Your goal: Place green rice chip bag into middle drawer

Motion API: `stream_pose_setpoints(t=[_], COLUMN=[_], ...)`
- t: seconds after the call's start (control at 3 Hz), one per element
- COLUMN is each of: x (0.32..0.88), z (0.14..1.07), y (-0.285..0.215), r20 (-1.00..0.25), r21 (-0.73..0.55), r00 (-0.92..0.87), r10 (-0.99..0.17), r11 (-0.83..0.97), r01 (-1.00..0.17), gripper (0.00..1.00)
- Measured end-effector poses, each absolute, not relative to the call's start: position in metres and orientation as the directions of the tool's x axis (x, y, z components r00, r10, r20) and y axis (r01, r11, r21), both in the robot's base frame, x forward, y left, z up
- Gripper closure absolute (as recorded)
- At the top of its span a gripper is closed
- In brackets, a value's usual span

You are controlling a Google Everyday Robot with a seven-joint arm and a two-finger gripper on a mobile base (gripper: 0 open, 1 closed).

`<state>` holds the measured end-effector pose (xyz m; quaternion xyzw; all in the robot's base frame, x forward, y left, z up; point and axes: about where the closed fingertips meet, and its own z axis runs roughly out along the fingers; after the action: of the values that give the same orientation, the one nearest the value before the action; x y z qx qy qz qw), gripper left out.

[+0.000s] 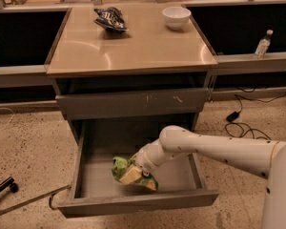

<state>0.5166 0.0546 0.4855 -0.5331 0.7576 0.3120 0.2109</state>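
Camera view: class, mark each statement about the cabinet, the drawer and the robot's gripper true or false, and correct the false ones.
1. The gripper holds the green rice chip bag within the open middle drawer. True.
2. The white bowl sits in the open drawer. False: it stands on the tabletop, towards the back right.
3. The dark blue-and-white snack bag lies on the tabletop. True.
4. The water bottle stands on the tabletop beside the bowl. False: it stands on the grey ledge to the right of the cabinet.
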Motion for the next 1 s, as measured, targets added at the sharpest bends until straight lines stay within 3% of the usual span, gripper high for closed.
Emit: stream_pose_setpoints(t=[0.33, 1.0], x=[0.485, 0.506], z=[0.413, 0.415], y=[0.077, 0.083], r20=[-0.640, -0.654], r21=[0.391, 0.343], r00=[-0.415, -0.412], r10=[-0.646, -0.635], r11=[0.192, 0.237], r01=[-0.900, -0.909], gripper=[1.00, 1.00])
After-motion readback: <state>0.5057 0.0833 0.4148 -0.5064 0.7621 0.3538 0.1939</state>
